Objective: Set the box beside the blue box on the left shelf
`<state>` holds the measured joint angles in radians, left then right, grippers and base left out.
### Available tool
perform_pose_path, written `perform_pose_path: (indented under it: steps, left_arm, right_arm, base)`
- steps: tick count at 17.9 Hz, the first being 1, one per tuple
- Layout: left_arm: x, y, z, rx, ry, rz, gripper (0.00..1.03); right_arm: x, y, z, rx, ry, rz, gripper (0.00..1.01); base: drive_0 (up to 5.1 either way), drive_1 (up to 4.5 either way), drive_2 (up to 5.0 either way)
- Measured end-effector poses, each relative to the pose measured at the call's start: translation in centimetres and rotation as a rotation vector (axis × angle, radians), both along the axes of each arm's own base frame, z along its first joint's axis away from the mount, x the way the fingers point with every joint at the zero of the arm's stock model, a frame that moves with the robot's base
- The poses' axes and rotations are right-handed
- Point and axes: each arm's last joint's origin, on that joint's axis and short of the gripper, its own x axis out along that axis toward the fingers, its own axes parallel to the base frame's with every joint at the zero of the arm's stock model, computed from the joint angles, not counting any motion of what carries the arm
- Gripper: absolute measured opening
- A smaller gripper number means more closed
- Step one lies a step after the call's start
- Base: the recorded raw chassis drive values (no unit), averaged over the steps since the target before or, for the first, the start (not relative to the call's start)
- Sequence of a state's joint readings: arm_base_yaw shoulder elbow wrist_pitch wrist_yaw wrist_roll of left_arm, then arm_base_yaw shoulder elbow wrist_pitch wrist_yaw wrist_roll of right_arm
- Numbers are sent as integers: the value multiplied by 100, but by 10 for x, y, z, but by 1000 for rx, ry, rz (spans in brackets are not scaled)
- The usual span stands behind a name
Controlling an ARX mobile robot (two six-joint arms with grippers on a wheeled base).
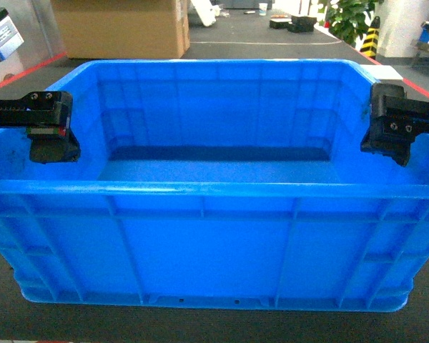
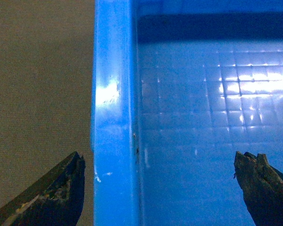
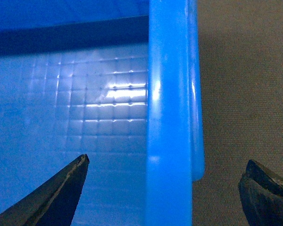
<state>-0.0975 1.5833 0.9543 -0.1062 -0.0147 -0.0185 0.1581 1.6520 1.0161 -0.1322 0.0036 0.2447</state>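
The box [image 1: 214, 236] is a large bright-blue open-topped crate with ribbed walls that fills the head view and rests on a dark surface. My left gripper [image 1: 53, 146] hangs over its left rim. In the left wrist view the left gripper [image 2: 159, 156] is open, one finger outside the rim [image 2: 114, 117] and one over the crate's floor. My right gripper [image 1: 390, 139] hangs over the right rim. In the right wrist view the right gripper [image 3: 167, 160] is also open and straddles that rim [image 3: 172, 117]. Neither finger pair touches the plastic. The left shelf and the other blue box are out of view.
A dark woven surface [image 1: 200, 325] lies under the crate. Behind it stand a big cardboard carton [image 1: 121, 28], a green plant [image 1: 350, 18] and a yellow-black post [image 1: 372, 36]. A grey-white device [image 1: 0, 32] sits at the far left.
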Motion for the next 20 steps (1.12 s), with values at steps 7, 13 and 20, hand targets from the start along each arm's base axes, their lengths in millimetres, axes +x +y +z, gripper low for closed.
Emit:
perform_pose_path:
  steps: [7, 13, 20]
  left_arm:
    - [0, -1, -7, 6, 35, 10, 61]
    - [-4, 0, -5, 29, 9, 39, 11]
    - [-36, -6, 48, -17, -247, 70, 7]
  right_arm:
    - [1, 0, -4, -8, 12, -14, 60]
    - [0, 7, -2, -41, -7, -15, 21]
    - [-22, 13, 49, -43, -270, -57, 19]
  base:
    - [0, 0, 0]
    - [0, 0, 0]
    - [0, 0, 0]
